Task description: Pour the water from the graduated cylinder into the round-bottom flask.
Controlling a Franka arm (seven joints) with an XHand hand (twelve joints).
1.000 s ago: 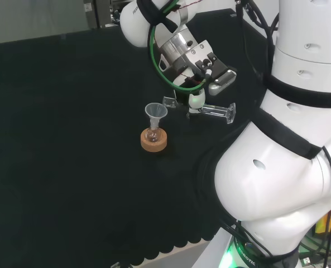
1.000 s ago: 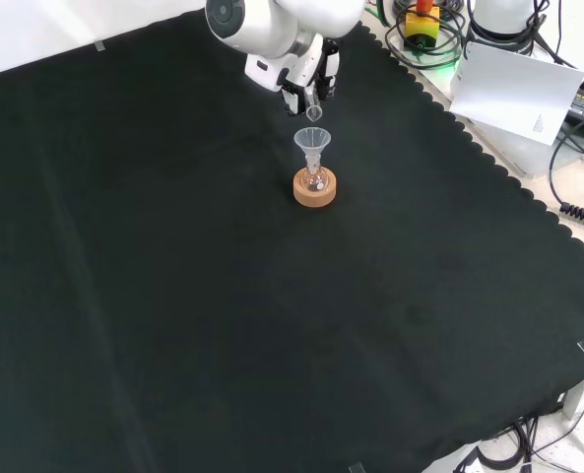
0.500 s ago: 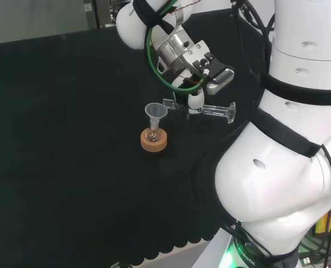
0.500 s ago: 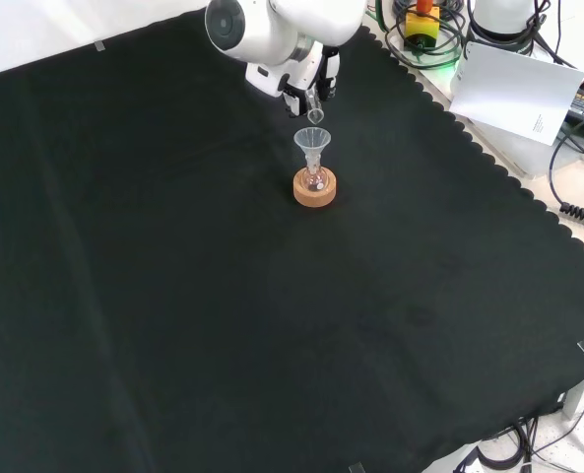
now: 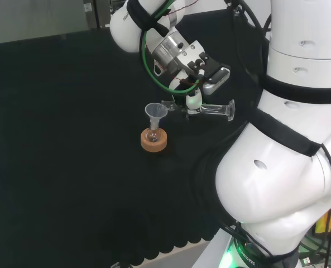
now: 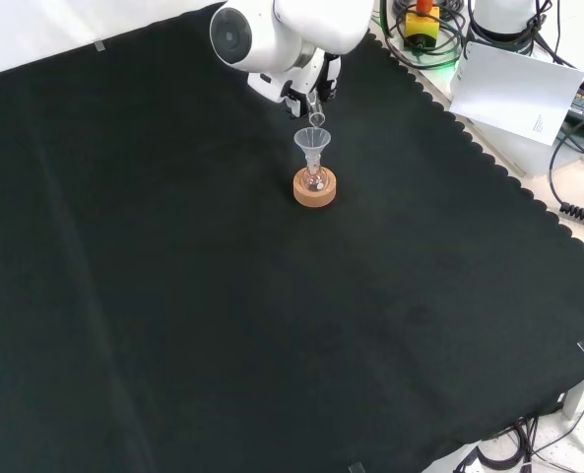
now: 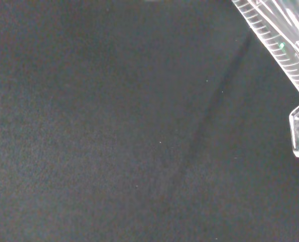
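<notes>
In the head view, nearest the camera, the round-bottom flask (image 5: pixel 152 135) sits upright in a cork ring stand (image 5: pixel 154 141) on the black cloth (image 5: pixel 65 167), with a clear funnel (image 5: pixel 156 113) standing in its neck. This group lies below and to the left of the hand (image 5: pixel 194 101). Whether the flask holds any water cannot be told.

Just beyond it, the hand has its fingers curled round the middle of the clear graduated cylinder (image 5: pixel 207 109), which lies nearly level above the cloth. The cylinder's mouth points left, away from the hand, and ends right at the funnel's rim; its flat foot sticks out on the hand's right. No stream of water can be made out.

In the front view the flask (image 6: pixel 315 180) in its stand (image 6: pixel 314 188) is just below the hand (image 6: pixel 309 87), closer to the camera, and the cylinder's mouth (image 6: pixel 316 118) hangs directly over the funnel (image 6: pixel 311 144).

The wrist view shows the ribbed, marked wall of the cylinder (image 7: pixel 275 43) crossing one corner, ending in its foot, over bare cloth (image 7: pixel 114 131).
</notes>
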